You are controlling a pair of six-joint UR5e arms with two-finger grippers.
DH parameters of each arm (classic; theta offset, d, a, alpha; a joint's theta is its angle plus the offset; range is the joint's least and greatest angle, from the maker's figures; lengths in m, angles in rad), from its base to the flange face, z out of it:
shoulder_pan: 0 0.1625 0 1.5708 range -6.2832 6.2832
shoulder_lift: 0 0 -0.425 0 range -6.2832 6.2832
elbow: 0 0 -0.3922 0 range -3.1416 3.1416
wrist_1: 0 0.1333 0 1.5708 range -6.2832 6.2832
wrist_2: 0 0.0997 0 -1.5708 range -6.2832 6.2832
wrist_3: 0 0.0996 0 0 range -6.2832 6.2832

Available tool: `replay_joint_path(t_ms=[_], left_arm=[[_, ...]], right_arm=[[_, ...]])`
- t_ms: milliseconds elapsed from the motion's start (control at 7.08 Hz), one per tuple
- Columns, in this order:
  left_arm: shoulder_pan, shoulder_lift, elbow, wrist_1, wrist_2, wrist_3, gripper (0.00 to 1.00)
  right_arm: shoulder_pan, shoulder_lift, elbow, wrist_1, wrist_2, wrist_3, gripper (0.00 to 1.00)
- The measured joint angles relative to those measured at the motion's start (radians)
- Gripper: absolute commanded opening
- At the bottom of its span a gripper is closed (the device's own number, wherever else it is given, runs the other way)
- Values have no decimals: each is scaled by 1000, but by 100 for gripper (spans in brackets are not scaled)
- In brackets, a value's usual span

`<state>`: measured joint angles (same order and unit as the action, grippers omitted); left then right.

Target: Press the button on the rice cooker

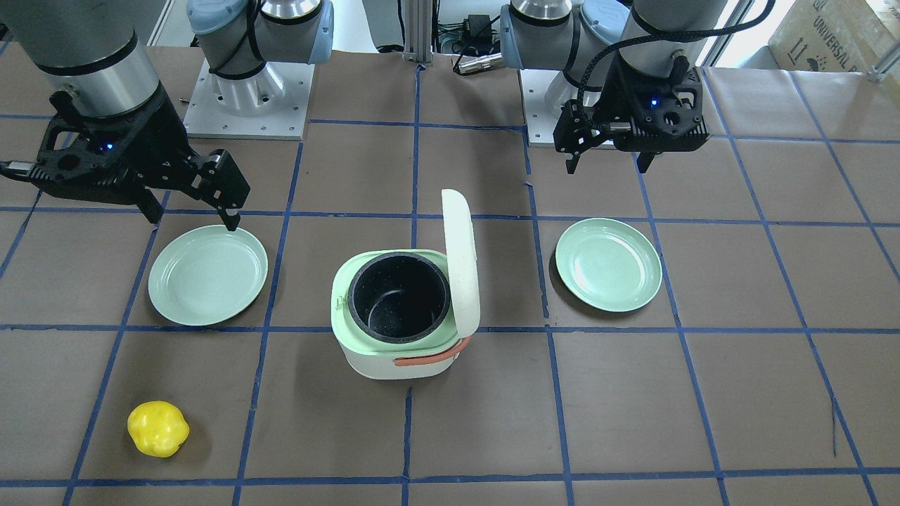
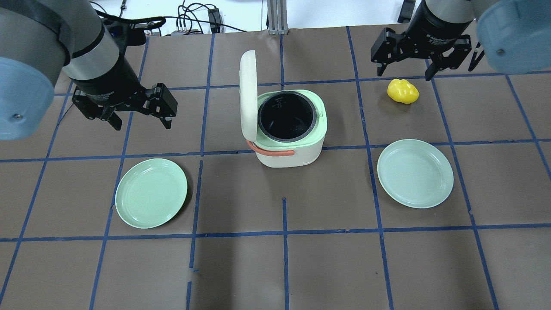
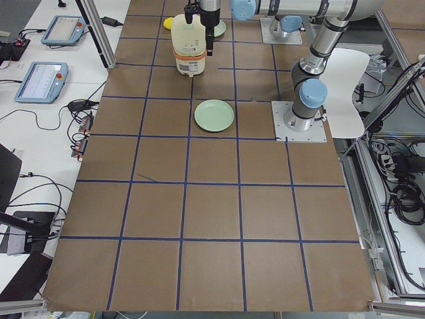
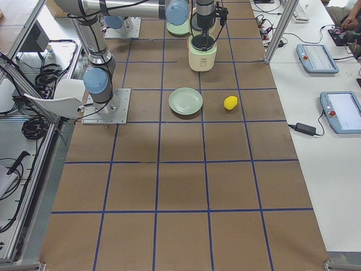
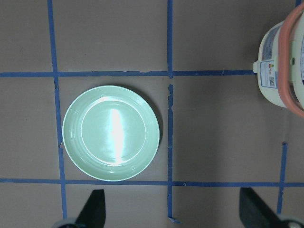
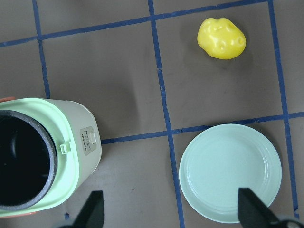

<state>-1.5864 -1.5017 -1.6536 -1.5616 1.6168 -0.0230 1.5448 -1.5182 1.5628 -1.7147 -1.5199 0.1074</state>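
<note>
One open rice cooker (image 2: 288,157), two green plates (image 2: 151,193) (image 2: 415,173), one yellow lump (image 2: 403,91); left gripper (image 2: 142,125) and right gripper (image 2: 404,75) both spread apart

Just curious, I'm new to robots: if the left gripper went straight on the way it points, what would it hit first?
Probably the green plate below the left gripper, or the table right beside its rim; depth is hard to judge.
</note>
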Motion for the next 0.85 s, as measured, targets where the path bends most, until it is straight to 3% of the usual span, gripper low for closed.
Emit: replay_joint_path(t_ms=[847], left_arm=[[0,0,0,0,0,0,100]], right_arm=[[3,-4,3,38,2,-12,98]])
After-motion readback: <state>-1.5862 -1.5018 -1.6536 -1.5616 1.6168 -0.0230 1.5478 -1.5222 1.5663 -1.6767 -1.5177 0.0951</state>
